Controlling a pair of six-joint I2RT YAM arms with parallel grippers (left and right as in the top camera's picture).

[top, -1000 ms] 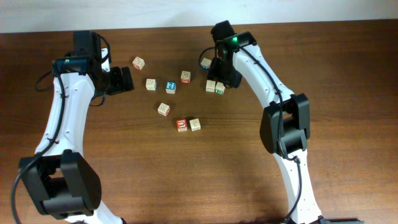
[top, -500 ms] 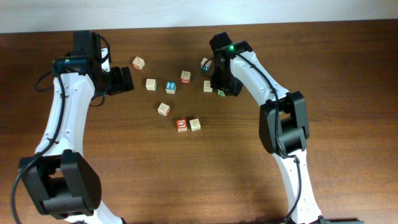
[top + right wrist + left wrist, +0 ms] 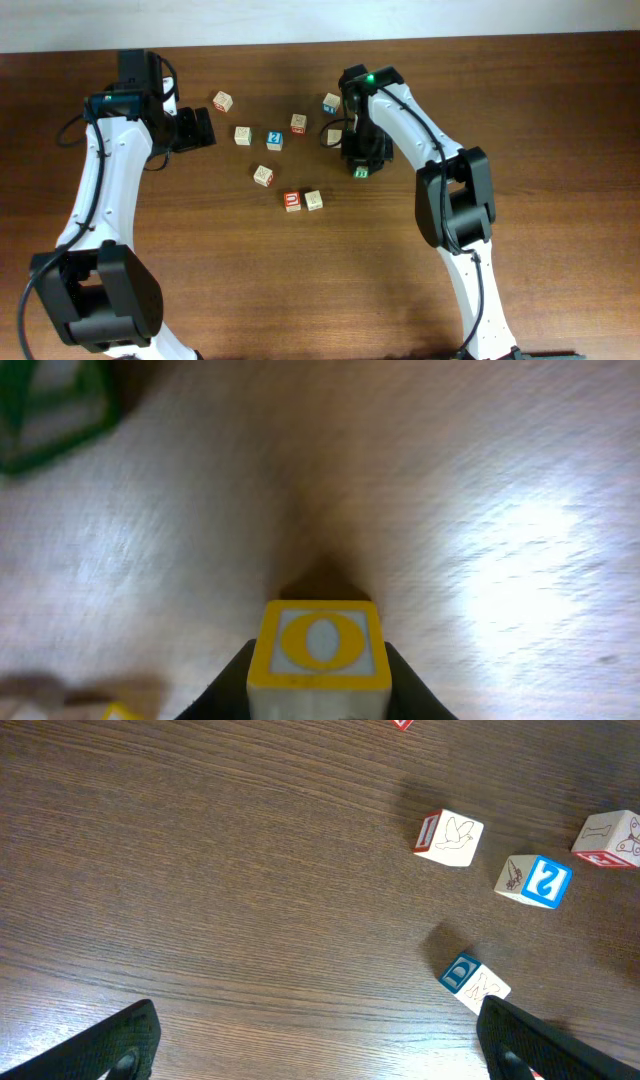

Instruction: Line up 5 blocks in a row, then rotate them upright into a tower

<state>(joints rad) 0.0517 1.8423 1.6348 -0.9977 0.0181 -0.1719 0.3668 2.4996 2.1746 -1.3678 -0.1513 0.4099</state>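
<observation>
My right gripper (image 3: 360, 165) (image 3: 318, 705) is shut on a light-wood block (image 3: 318, 650) that turns a yellow-framed "O" face to the right wrist view. In the overhead view a green-lettered face (image 3: 360, 172) shows at that gripper's tip. A tan block (image 3: 335, 135) lies just behind it. The red-framed block (image 3: 292, 201) and a tan block (image 3: 314, 200) sit side by side at mid-table, with another tan block (image 3: 263, 175) nearby. My left gripper (image 3: 200, 128) (image 3: 325, 1060) hangs wide open over bare wood and holds nothing.
Two blue-faced cubes (image 3: 274, 139) (image 3: 331, 102) lie among the others, with more blocks at the back (image 3: 222, 101) (image 3: 243, 135) (image 3: 298, 122). A green-framed block (image 3: 50, 410) shows blurred at the top left of the right wrist view. The blue "D" cube (image 3: 473, 982) lies near my left gripper's right finger (image 3: 540, 1045).
My right gripper has closed on the block and carried it toward the front of the table, away from its tan neighbour. The left arm has not moved.
</observation>
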